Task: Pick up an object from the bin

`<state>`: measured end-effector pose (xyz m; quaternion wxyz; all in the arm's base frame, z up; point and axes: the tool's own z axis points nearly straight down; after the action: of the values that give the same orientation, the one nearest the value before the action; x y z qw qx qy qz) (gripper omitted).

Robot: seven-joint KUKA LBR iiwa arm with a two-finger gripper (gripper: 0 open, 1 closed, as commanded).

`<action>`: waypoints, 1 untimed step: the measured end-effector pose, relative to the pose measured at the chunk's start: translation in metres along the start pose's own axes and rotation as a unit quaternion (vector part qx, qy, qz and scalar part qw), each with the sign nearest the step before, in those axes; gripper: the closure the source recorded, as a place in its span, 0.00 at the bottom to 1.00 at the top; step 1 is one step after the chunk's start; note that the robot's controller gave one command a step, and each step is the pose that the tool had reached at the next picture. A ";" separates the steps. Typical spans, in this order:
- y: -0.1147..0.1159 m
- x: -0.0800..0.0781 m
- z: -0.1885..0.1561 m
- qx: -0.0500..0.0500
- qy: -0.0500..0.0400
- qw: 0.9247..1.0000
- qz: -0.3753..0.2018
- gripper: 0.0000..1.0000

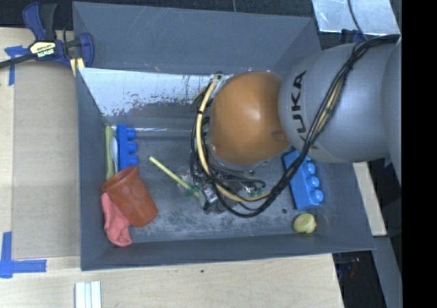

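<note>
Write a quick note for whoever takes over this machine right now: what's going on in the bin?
Gripper: low in the middle of the bin, beside a thin yellow-green stick; whether it holds anything can't be seen.
Left side: blue brick, orange cup, pink cloth. Right side: second blue brick, small yellow ball.
Done: nothing seen lifted. Left: grab one thing, raise it.

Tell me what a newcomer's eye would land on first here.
The big orange dome on the robot's wrist, hanging over the middle of the grey bin, catches the eye first, with the grey arm reaching in behind it from the right. Next come the orange cup with a pink cloth beside it at lower left, and the blue brick at right.
</note>
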<state>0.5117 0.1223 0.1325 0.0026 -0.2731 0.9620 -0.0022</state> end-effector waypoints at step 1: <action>-0.012 0.013 -0.075 -0.001 0.001 1.000 0.007 1.00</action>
<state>0.5059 0.1056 0.2076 0.0014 -0.2661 0.9639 -0.0020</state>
